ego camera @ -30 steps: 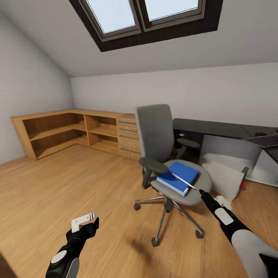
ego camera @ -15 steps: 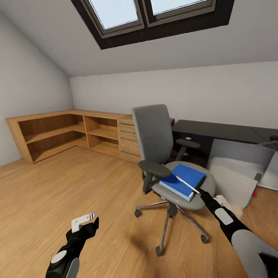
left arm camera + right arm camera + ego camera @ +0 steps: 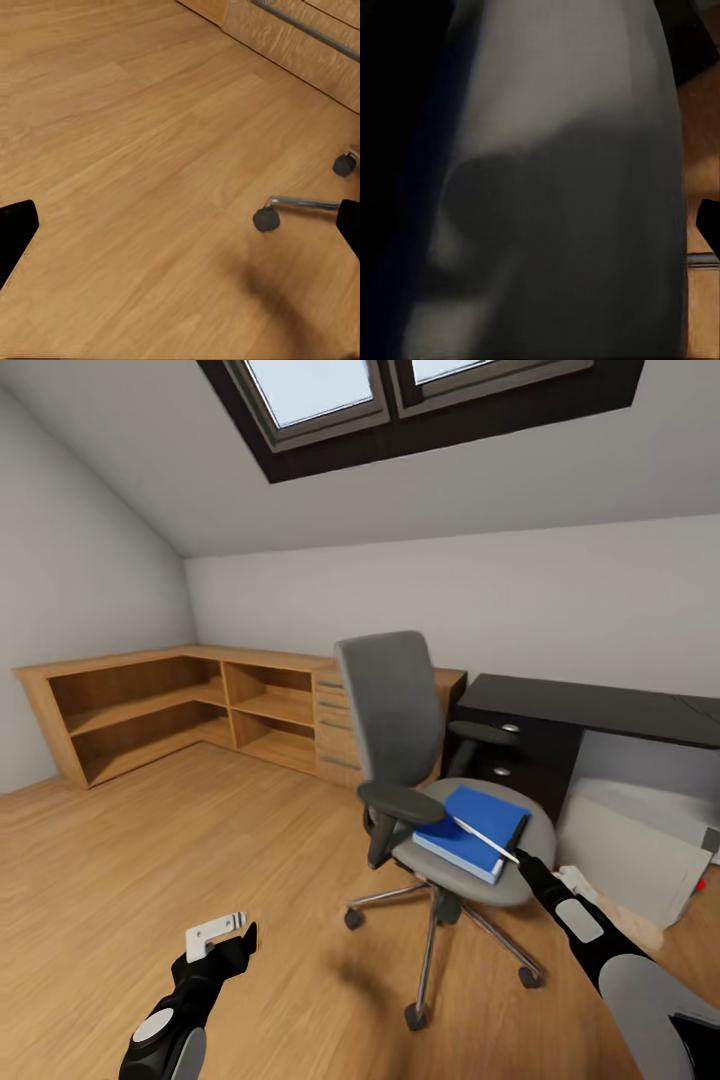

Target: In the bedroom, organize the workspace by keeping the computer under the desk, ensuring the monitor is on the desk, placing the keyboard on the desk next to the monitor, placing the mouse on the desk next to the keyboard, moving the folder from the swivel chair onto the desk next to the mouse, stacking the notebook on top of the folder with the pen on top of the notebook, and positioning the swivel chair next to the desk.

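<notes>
The grey swivel chair [image 3: 395,705] stands mid-room with the bright blue folder [image 3: 470,825] flat on its seat. A thin silver pen [image 3: 482,837] lies slanted across the folder. Its near end reaches my right gripper [image 3: 522,858] at the seat's front edge, and I cannot tell whether they touch. In the right wrist view the grey seat [image 3: 577,172] is very close, with one black fingertip [image 3: 709,219] far out at the edge. My left gripper [image 3: 222,938] hangs low over the floor, open and empty. The black desk [image 3: 600,705] is behind the chair, and the light grey computer [image 3: 625,860] leans on the floor beside it.
A low wooden shelf unit [image 3: 150,700] runs along the back left wall. The desk's black drawer unit [image 3: 500,755] is behind the chair. In the left wrist view a chair caster [image 3: 266,219] rests on the wooden floor [image 3: 135,150]. A small white part of my right gripper shows by my right arm.
The whole view has shifted, so the camera moved: the desk slid rightward and the keyboard left the picture. Both arms keep the same pose.
</notes>
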{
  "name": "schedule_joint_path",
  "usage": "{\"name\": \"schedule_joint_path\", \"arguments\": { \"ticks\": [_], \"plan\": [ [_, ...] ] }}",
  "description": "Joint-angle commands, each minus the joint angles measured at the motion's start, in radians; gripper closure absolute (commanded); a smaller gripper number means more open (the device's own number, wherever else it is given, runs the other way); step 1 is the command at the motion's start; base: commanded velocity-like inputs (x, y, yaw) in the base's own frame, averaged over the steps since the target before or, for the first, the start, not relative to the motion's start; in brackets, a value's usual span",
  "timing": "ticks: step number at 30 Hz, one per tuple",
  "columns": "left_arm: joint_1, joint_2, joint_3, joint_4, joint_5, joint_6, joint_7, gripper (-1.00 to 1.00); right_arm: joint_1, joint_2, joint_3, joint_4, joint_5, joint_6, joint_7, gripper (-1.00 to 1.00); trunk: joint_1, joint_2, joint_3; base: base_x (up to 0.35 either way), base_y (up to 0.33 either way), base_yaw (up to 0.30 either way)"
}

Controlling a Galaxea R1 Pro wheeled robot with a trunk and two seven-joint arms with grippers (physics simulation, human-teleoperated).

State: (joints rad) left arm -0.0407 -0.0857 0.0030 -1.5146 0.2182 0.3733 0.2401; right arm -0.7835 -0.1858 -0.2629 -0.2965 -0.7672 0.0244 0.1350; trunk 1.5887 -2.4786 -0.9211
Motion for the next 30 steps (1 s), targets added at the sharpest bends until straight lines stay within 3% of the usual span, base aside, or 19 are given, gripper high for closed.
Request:
{"name": "schedule_joint_path", "arguments": {
  "ticks": [1,22,30],
  "plan": [
    [-0.001,0.0,0.0,-0.001,0.01,0.004,0.005,-1.0,0.0,0.0,-0.001,0.0,-0.011,0.003,0.006,-1.0,0.0,0.0,-0.001,0.005,0.0,0.266],
    [-0.001,-0.001,0.0,-0.001,0.009,0.006,0.005,-1.0,0.0,0.0,-0.001,0.0,-0.009,0.002,0.008,-1.0,0.0,0.0,-0.001,0.0,0.0,0.274],
    [-0.001,0.0,0.0,-0.001,0.009,0.006,0.005,-1.0,0.0,0.0,0.001,-0.002,-0.004,0.002,0.025,-1.0,0.0,0.0,-0.001,0.0,0.0,0.024]
  ]
}}
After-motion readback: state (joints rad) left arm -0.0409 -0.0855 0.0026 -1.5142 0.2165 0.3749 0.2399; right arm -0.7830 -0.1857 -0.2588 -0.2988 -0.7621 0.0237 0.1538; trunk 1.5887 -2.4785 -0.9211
